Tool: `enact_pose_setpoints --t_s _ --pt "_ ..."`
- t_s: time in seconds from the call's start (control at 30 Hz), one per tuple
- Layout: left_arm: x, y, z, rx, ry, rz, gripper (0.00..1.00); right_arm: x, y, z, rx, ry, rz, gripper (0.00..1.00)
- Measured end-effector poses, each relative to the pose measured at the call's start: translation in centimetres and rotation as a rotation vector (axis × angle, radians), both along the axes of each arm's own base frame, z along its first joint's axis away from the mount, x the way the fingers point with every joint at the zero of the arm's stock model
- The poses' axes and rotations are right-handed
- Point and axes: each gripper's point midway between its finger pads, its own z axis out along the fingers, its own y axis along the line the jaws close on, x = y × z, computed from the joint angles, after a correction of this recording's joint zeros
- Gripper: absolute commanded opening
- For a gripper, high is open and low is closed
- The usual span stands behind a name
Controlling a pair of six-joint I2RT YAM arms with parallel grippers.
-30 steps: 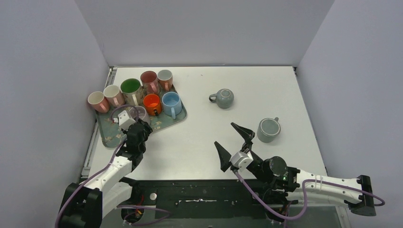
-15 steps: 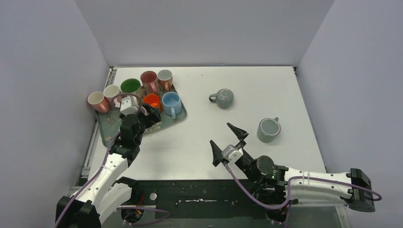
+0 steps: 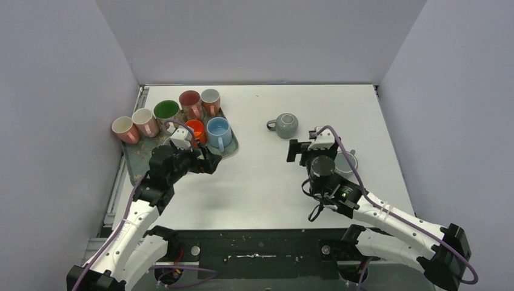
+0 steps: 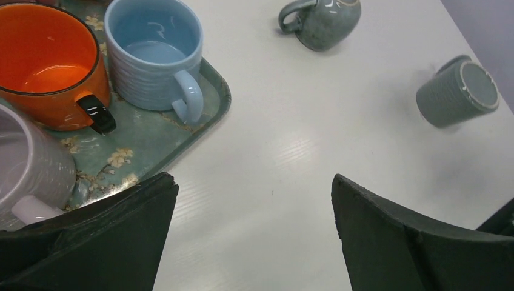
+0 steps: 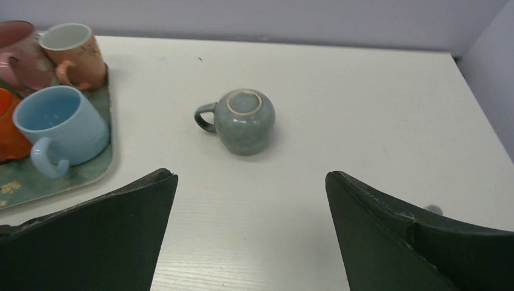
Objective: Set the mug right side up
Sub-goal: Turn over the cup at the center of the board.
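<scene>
Nearest the bases, both tools are empty. The right gripper (image 5: 249, 179) has its jaws spread wide with nothing between them, and it faces across the bare table (image 5: 376, 103) toward the target. The left gripper (image 4: 253, 180) is just as wide and also holds nothing. It hangs near the tray's edge, with a pale mug (image 4: 27, 160) just beside one finger.

That closeness is the first hazard — a careless swing of the left arm could clip the pale mug, or the orange mug (image 4: 48, 70) and blue mug (image 4: 154, 51) standing beyond it on the tray (image 4: 225, 97). On the other side, a ribbed grey mug (image 4: 457, 91) sits close by the right arm. The overhead view hides part of it behind the wrist, so a sideways sweep of that arm could knock it over.

Farther out, well apart from everything else, the upside-down mug (image 5: 242, 121) rests on its rim, base ring up, handle toward the tray. Its body is round and glazed — a likely trouble spot. Jaws closing too high on the bulge could squeeze it out of the grip or skid it across the table. A pad landing on the handle could twist the mug instead of gripping it. If the hold is shallow, the mug may slip during the turn and fall on its side.
</scene>
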Motion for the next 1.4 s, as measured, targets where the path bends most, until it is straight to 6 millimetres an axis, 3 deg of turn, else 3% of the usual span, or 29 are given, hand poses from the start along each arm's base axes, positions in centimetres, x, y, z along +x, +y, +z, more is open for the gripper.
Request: enact_pose_setpoints --t_s 0.13,0.27,0.43,0.6,0.77,0.9,1.23,1.4 --pt "-1.6 -0.6 -0.1 0.043 -0.013 -0.097 0.97 1.3 -2.3 -4.0 0.046 0.163 -0.142 1.00" --pt "-2.7 -0.7 0.1 0.069 -0.032 -0.144 0.97 0.8 -4.4 -7.9 0.057 0.302 -0.249 1.00" --pt "-3.2 -0.5 1.3 0.078 -0.089 -0.155 0.97 0.7 -6.7 -8.6 0.094 0.362 -0.348 1.00" --pt "-3.4 -0.4 1.0 0.098 -0.078 -0.158 0.97 2.5 -10.9 -8.9 0.129 0.427 -0.478 1.00" --pt "-3.4 -0.1 1.2 0.109 -0.077 -0.150 0.97 2.9 -15.5 -11.7 0.172 0.552 -0.603 1.00" --pt "-3.4 0.2 1.3 0.111 -0.083 -0.140 0.97 1.9 -16.4 -13.4 0.173 0.623 -0.659 1.00" --pt "-3.4 0.5 1.4 0.115 -0.088 -0.125 0.97 1.3 -20.7 -14.4 0.266 0.655 -0.797 1.00" --pt "-3.4 0.5 1.7 0.113 -0.098 -0.122 0.97 1.7 -19.3 -16.2 0.282 0.719 -0.681 1.00"
